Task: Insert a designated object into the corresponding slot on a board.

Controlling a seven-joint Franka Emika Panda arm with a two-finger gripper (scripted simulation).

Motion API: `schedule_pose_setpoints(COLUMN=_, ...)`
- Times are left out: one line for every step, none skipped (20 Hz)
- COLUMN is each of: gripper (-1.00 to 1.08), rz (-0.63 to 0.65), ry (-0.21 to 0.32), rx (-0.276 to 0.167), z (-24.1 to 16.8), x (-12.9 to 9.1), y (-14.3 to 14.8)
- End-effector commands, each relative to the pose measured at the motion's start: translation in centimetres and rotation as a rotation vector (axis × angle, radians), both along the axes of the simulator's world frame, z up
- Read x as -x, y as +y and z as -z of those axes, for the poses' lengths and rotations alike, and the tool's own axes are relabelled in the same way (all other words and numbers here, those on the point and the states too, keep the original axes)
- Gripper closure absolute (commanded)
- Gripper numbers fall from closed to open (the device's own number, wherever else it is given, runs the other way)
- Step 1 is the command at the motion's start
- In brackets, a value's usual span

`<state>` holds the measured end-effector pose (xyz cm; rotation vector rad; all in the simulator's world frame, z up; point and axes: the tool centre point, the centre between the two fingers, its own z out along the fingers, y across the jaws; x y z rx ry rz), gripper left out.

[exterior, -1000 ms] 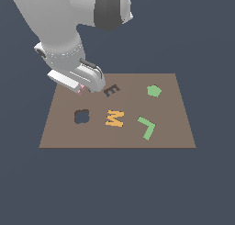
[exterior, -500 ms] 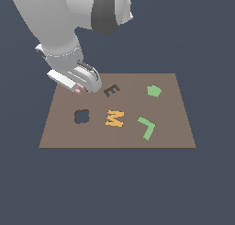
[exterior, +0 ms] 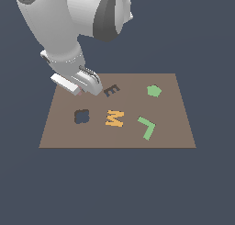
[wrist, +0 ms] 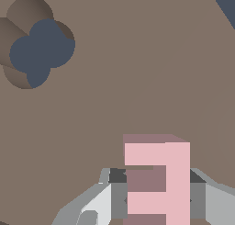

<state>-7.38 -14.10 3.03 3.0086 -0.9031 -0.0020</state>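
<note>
Since a second ago the hand (exterior: 81, 90) has barely moved. It grips the pink E (wrist: 156, 180) between its fingers, hovering over bare board, so insertion remains undone. No writing or labels are legible.

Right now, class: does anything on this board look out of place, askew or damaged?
Nothing looks damaged or spilled. One piece is not seated: the pink E sits between the fingers of the gripper, while its E-shaped slot on the board is empty. The orange M and green L lie tilted.
</note>
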Motion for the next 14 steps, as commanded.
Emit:
schedule_pose_setpoints(gripper=1.08, rz=0.0, ry=-0.001, rx=0.0, z=0.03, x=-0.04, y=0.0)
schedule_pose_setpoints(gripper=1.08, rz=0.0, ry=-0.001, rx=0.0, z=0.03, x=-0.04, y=0.0)
schedule_pose_setpoints(gripper=1.08, rz=0.0, ry=-0.001, rx=0.0, z=0.03, x=-0.04, y=0.0)
schedule_pose_setpoints(gripper=1.08, rz=0.0, ry=-0.001, rx=0.0, z=0.03, x=-0.04, y=0.0)
schedule_pose_setpoints(gripper=1.08, rz=0.0, ry=-0.001, rx=0.0, z=0.03, x=-0.04, y=0.0)
schedule_pose_setpoints(gripper=1.08, rz=0.0, ry=-0.001, rx=0.0, z=0.03, x=-0.04, y=0.0)
schedule_pose_setpoints(gripper=1.08, rz=0.0, ry=-0.001, rx=0.0, z=0.03, x=-0.04, y=0.0)
schedule_pose_setpoints(gripper=1.08, rz=0.0, ry=-0.001, rx=0.0, z=0.03, x=-0.04, y=0.0)
schedule_pose_setpoints(gripper=1.08, rz=0.0, ry=-0.001, rx=0.0, z=-0.01, x=-0.02, y=0.01)
schedule_pose_setpoints(gripper=1.08, rz=0.0, ry=-0.001, rx=0.0, z=-0.02, x=-0.01, y=0.01)
schedule_pose_setpoints(gripper=1.08, rz=0.0, ry=-0.001, rx=0.0, z=-0.02, x=-0.02, y=0.05)
schedule_pose_setpoints(gripper=1.08, rz=0.002, ry=-0.001, rx=0.0, z=-0.01, x=-0.01, y=0.08)
schedule_pose_setpoints(gripper=1.08, rz=0.005, ry=-0.001, rx=0.0, z=-0.01, x=0.01, y=0.16)
schedule_pose_setpoints(gripper=1.08, rz=0.008, ry=-0.001, rx=0.0, z=-0.02, x=0.03, y=0.26)
